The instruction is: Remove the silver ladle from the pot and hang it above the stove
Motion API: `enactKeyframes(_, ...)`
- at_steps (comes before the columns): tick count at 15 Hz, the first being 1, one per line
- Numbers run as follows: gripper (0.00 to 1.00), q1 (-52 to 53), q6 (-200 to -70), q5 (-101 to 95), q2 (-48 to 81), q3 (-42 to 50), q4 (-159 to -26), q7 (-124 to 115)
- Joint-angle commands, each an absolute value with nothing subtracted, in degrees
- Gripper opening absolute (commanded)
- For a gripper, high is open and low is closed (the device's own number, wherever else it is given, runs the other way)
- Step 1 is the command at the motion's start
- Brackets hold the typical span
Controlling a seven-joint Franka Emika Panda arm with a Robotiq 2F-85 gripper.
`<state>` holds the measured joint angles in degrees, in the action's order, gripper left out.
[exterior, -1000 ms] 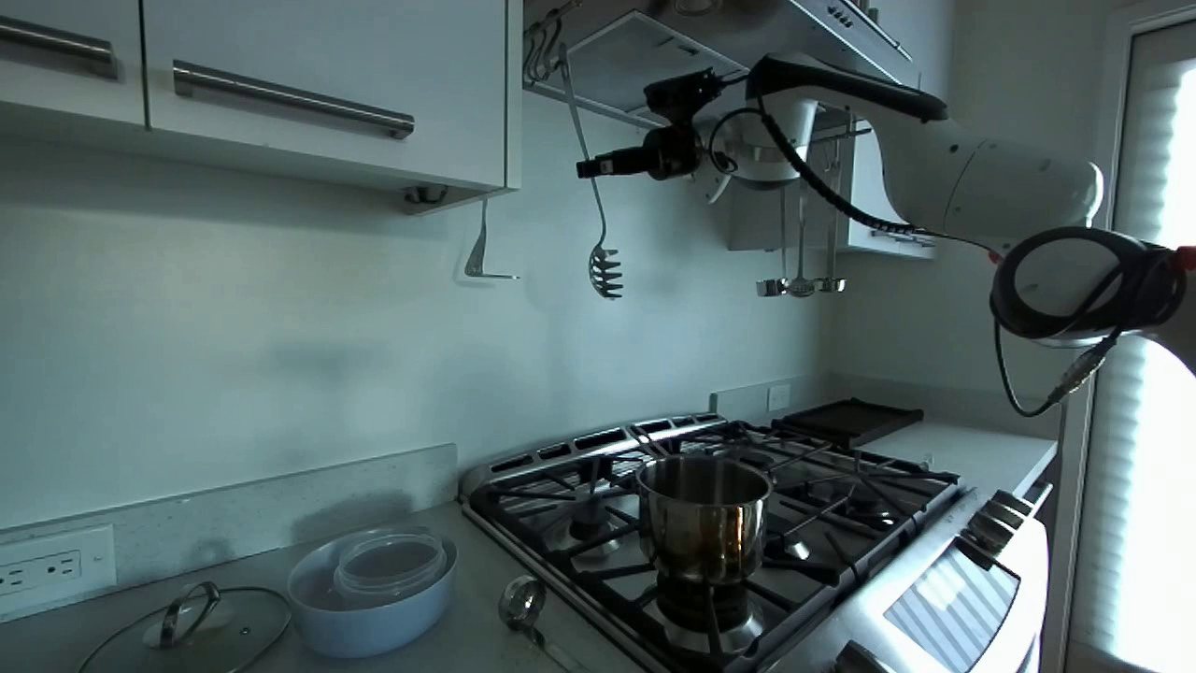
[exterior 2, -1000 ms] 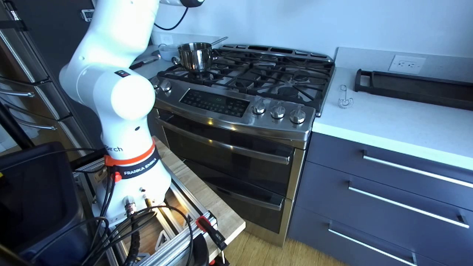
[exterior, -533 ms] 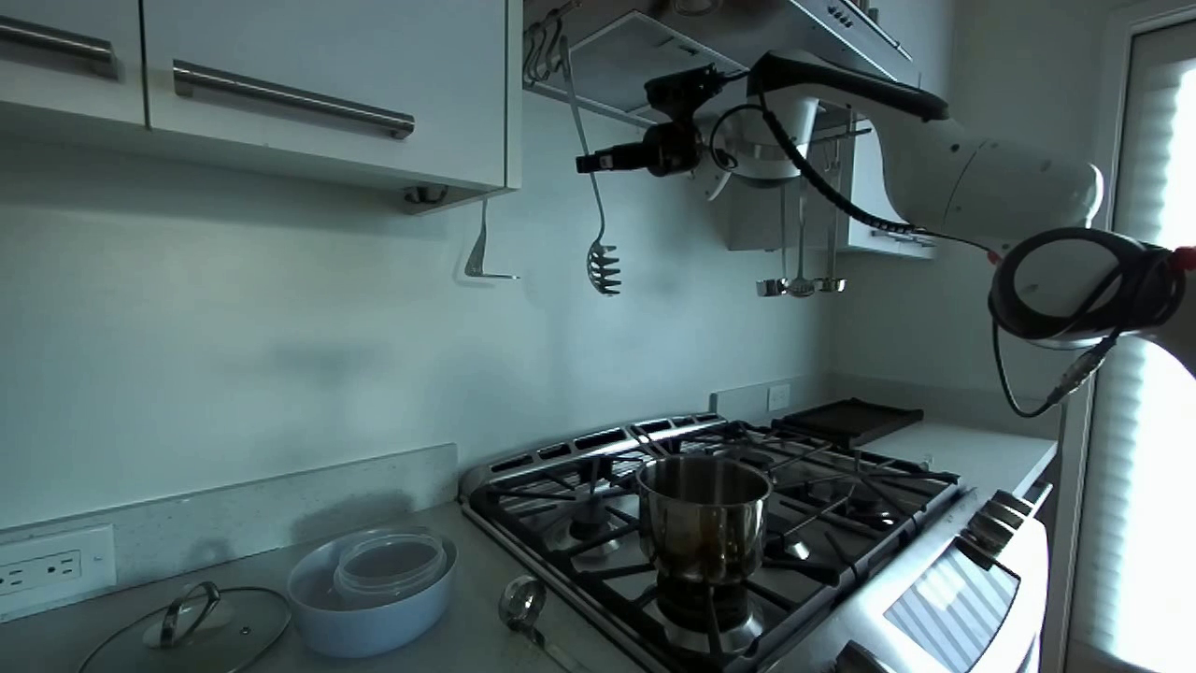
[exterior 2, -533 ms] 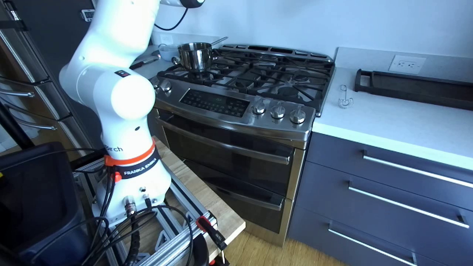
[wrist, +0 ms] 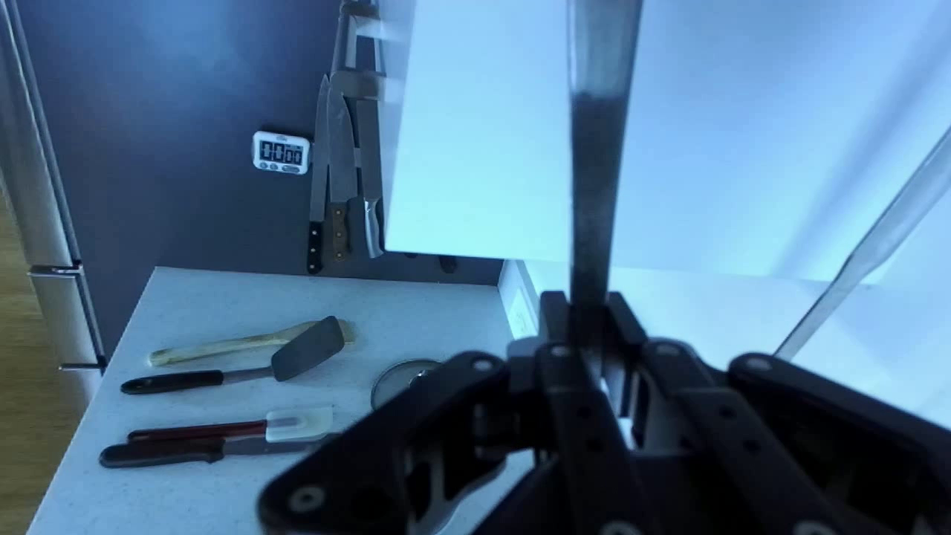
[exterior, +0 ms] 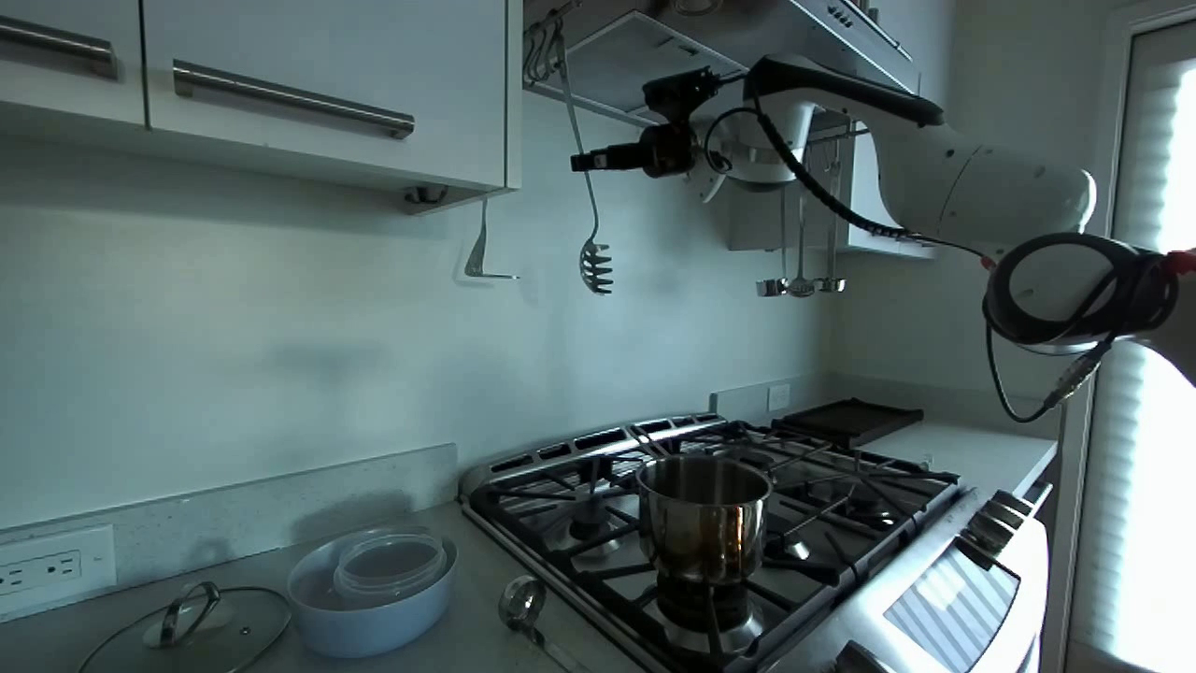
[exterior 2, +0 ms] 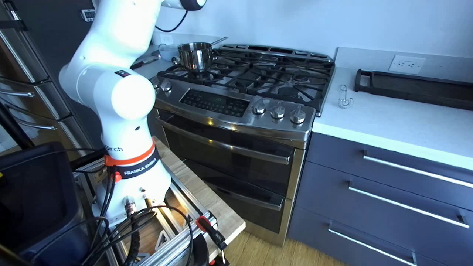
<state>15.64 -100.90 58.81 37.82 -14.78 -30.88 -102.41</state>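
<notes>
Silver handle (wrist: 596,163) between jaws, wrist-view only

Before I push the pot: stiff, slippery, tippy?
Likely stiff: the pot has straight metal walls. Its shiny, smooth-looking side may be slippery. Pushed, it might catch or tip rather than glide, as it stands on the open bars of the stove.

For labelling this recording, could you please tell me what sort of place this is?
Very likely a kitchen, judging by the wide stainless-steel gas stove, the shiny cylindrical steel pot standing on it, and the white wall cabinets with metal bar handles.
</notes>
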Motion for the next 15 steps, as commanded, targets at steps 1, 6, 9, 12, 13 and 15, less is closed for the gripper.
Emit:
enactKeyframes(1, 0.03, 16.15, -101.66, 58.31, 39.68, -16.05, -27.43, -103.22)
enactKeyframes(6, 0.03, 16.40, -100.60, 57.74, 39.89, -16.13, -27.34, -103.44)
enactKeyframes(9, 0.03, 16.56, -100.36, 57.60, 39.96, -16.10, -27.36, -103.53)
enactKeyframes(12, 0.03, 16.67, -100.09, 57.52, 39.89, -16.09, -27.35, -103.54)
enactKeyframes(13, 0.03, 16.73, -100.00, 57.53, 39.85, -16.12, -27.33, -103.51)
enactKeyframes(15, 0.03, 16.90, -99.97, 57.44, 39.72, -16.10, -27.26, -103.47)
